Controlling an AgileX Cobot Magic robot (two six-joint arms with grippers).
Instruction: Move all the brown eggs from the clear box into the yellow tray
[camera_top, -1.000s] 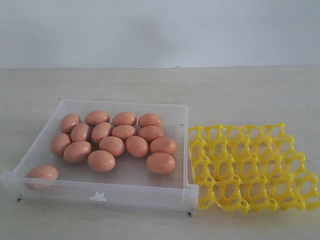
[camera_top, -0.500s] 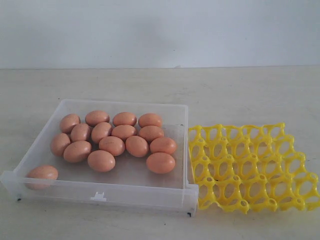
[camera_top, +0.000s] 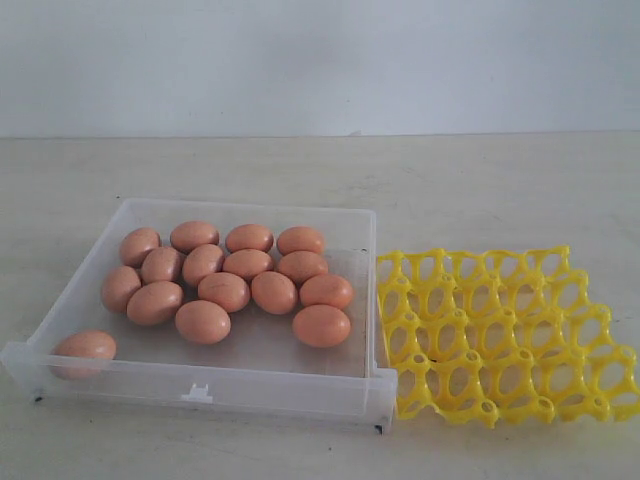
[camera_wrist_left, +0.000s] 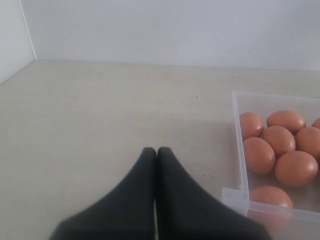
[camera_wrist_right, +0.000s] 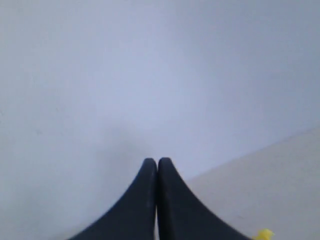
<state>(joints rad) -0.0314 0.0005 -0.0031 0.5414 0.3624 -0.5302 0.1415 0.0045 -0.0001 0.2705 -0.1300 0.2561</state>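
Exterior view: clear box (camera_top: 250, 392) sits on the pale table (camera_top: 300, 170), and the yellow tray (camera_top: 500, 350) lies just beside its right wall. Brown eggs (camera_top: 224, 291), roughly fifteen, are packed in a cluster toward the back of the box. A lone egg (camera_top: 85, 347) rests apart in the near left corner, partly blurred by the front wall. Every egg in view lies in the box. Tray's right edge runs to the frame border. Neither arm shows here.

Left wrist view: left gripper (camera_wrist_left: 156, 150) has its jaws pressed together with nothing between them, above bare table. The left side of the box (camera_wrist_left: 235, 192) shows and the rest is cut off. About eight eggs (camera_wrist_left: 279, 140) are visible, one only hazily through the wall.

Right wrist view: right gripper (camera_wrist_right: 157, 161) is also closed and empty. Mostly blank wall (camera_wrist_right: 150, 65) with a strip of table. A small yellow bit of the tray (camera_wrist_right: 263, 234) shows at the frame edge; the rest is out of view.
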